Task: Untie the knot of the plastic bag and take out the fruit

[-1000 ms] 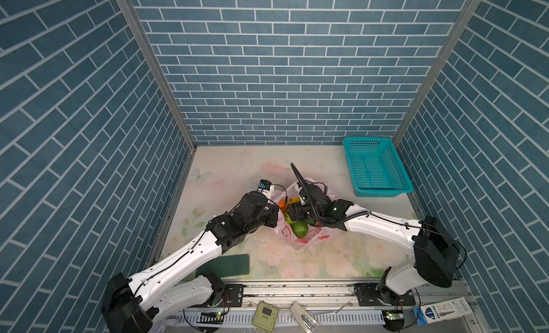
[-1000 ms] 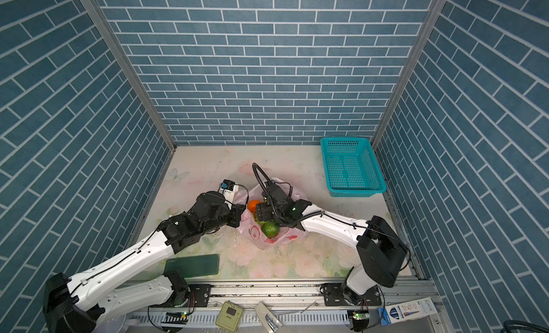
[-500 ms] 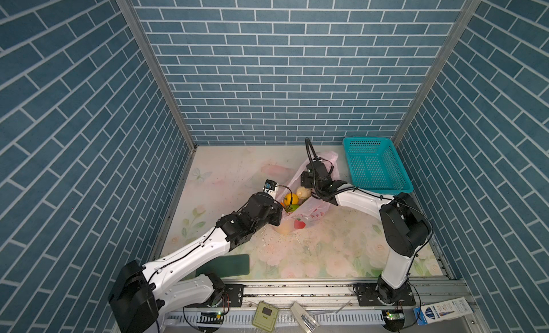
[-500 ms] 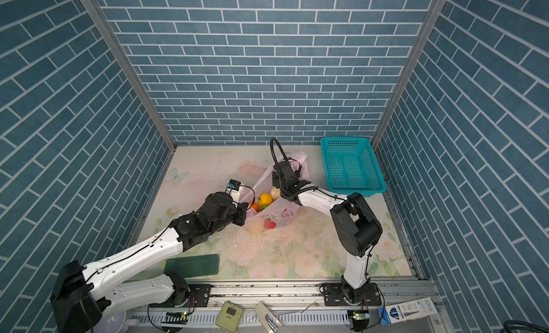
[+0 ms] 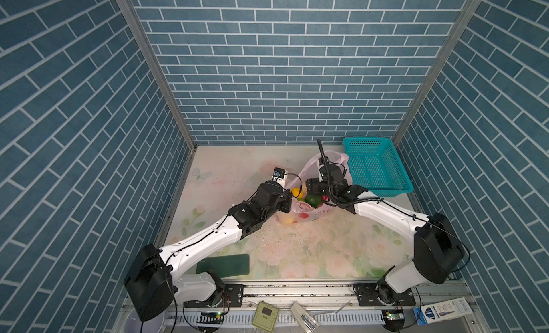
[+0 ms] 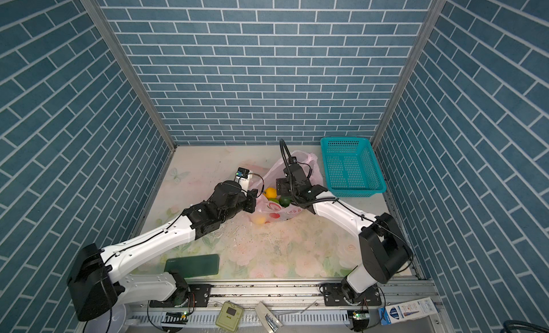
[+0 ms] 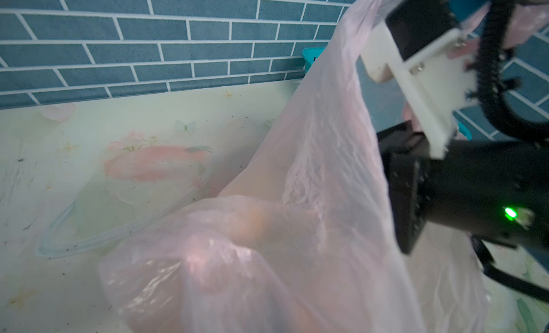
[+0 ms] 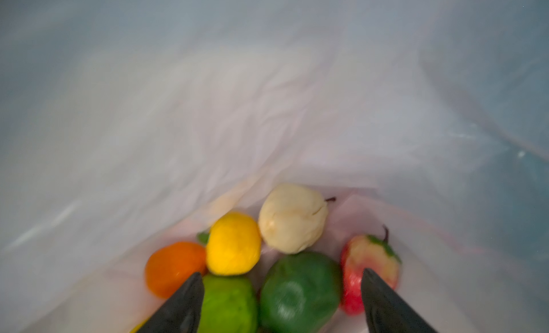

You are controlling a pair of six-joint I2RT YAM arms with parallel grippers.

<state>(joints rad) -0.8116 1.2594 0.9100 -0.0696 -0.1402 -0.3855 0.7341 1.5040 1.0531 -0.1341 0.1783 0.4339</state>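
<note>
Blue brick-pattern walls (image 5: 282,79) enclose a floral tabletop (image 5: 297,251). Near its middle lies the pink plastic bag (image 5: 309,212), mouth wide, just beside a teal basket (image 5: 371,168). The bag's red print is too small to read. The right pincer (image 8: 281,272) is inside the bag, jaws spread over the fruit (image 8: 292,218), gripping nothing. The left pincer (image 5: 287,201) is closed at the bag's rim, tips hidden.

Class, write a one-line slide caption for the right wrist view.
Inside the bag: open right pincer frames the dark green fruit.
</note>
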